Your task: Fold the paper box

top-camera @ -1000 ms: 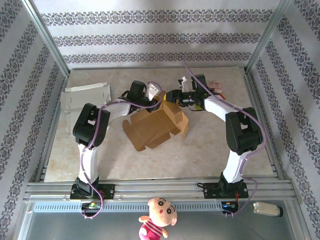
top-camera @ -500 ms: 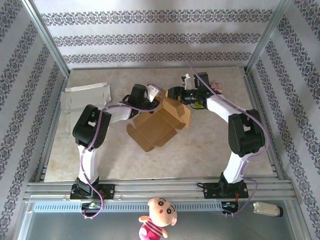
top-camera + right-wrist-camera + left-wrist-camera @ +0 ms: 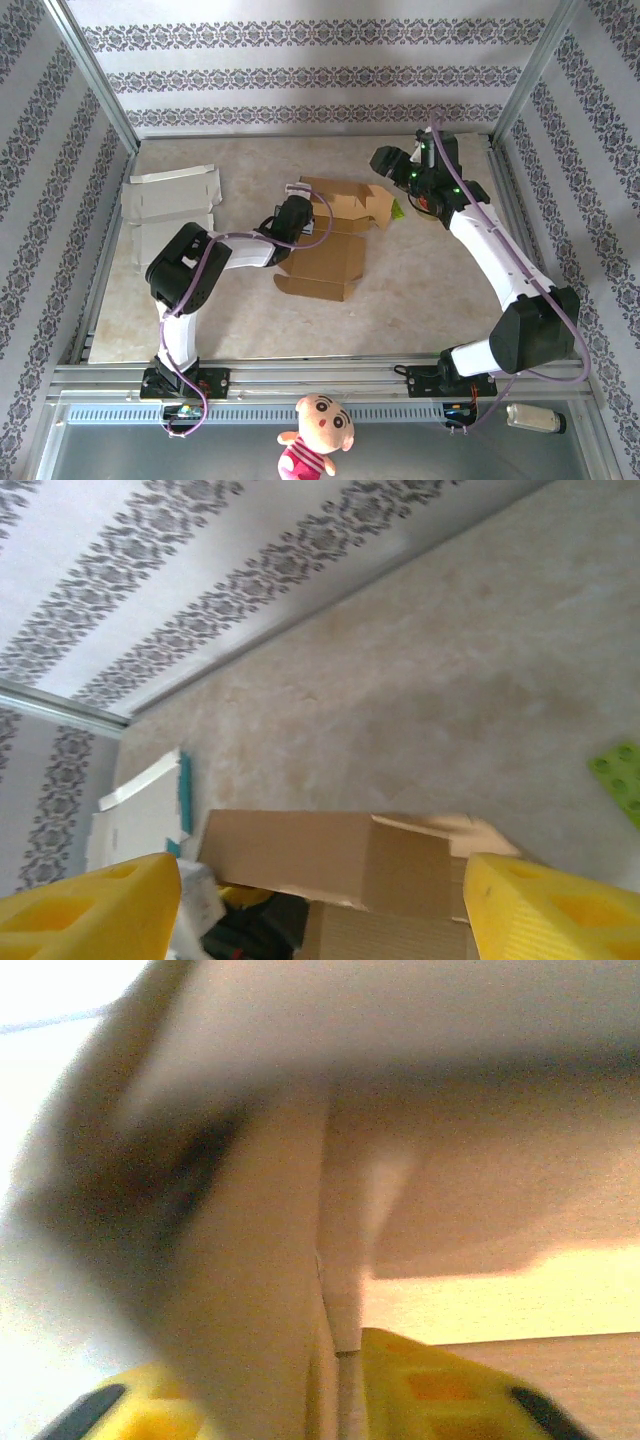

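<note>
1. The brown paper box (image 3: 335,240) lies on the table (image 3: 430,300) to the right of the white sheets (image 3: 172,198), the panels of a single box opened out flat. A strip of bare tabletop separates the two.
2. The box is only partly made up. A broad panel lies flat on its near side, and on the far side several flaps stand up loosely.
3. The left gripper (image 3: 298,200) is at the edge of the box that faces the white sheets. Its forearm reaches across the table from just past their near right corner.
4. Seen from the left wrist, everything is close and blurred. A cardboard wall stands between the two yellow fingers (image 3: 440,1400). I cannot tell whether they pinch that wall or only sit either side of it.
5. The right gripper (image 3: 383,160) hangs in the air over the far corner of the box, on the side away from the white sheets, and touches nothing.
6. Seen from the right wrist, its jaws are spread wide and released, with nothing between them. The box sits below them, and the white sheets lie beyond it.
7. A small green piece (image 3: 399,210) lies on the table just beside the right corner of the box, on the side away from the white sheets.
</note>
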